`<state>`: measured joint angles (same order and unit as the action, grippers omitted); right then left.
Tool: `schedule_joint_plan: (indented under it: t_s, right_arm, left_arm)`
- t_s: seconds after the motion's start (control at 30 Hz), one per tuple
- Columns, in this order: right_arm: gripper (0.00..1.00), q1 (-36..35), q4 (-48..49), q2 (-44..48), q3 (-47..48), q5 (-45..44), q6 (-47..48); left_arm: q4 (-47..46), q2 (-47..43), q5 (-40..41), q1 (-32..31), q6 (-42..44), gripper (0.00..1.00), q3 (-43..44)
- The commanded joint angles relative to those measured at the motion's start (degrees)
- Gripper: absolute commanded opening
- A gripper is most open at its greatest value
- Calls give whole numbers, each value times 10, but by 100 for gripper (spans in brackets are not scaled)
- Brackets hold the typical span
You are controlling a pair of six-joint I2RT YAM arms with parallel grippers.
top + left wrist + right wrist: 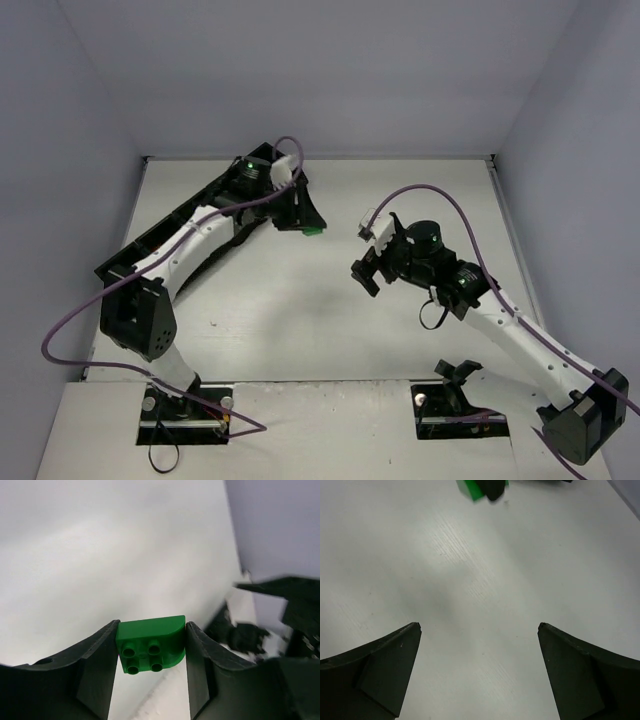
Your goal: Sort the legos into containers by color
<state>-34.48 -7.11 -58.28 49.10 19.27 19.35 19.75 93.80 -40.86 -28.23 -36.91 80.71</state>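
Lego (150, 645), green, sits clamped in left end effector (152, 626); right end effector (479, 626) stands wide, empty.

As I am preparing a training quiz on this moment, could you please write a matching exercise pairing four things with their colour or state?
Things:
1 left gripper
2 right gripper
3 lego
4 tray

Colour or state:
A open, empty
B green
C black, long and narrow
D shut on the lego

Pairs: 1-D; 2-A; 3-B; 4-C
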Motion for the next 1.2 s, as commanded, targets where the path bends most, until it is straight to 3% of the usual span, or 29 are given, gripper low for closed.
schedule_joint_plan:
  t_s: [0.0,0.07,0.3,0.5,0.63,0.73,0.87,1.17]
  right_arm:
    - [100,2,33,26,-1,-80,-50]
    - [100,2,32,36,-6,-83,-62]
    - [100,2,33,59,-19,-83,-104]
    - [100,2,32,77,-23,-94,-125]
    - [100,2,31,84,-25,-106,-140]
    - [100,2,29,91,-26,-117,-150]
    - [100,2,29,89,-20,-164,-168]
    - [100,6,30,44,34,-323,-284]
  left_arm:
    - [42,-4,115,67,94,25,59]
    - [62,16,212,100,125,25,85]
    - [37,131,356,182,205,30,182]
    - [51,277,387,206,234,42,327]
    - [63,318,387,211,236,56,383]
    - [63,318,382,212,235,65,390]
    - [58,285,373,212,228,68,359]
    - [50,63,323,200,184,71,171]
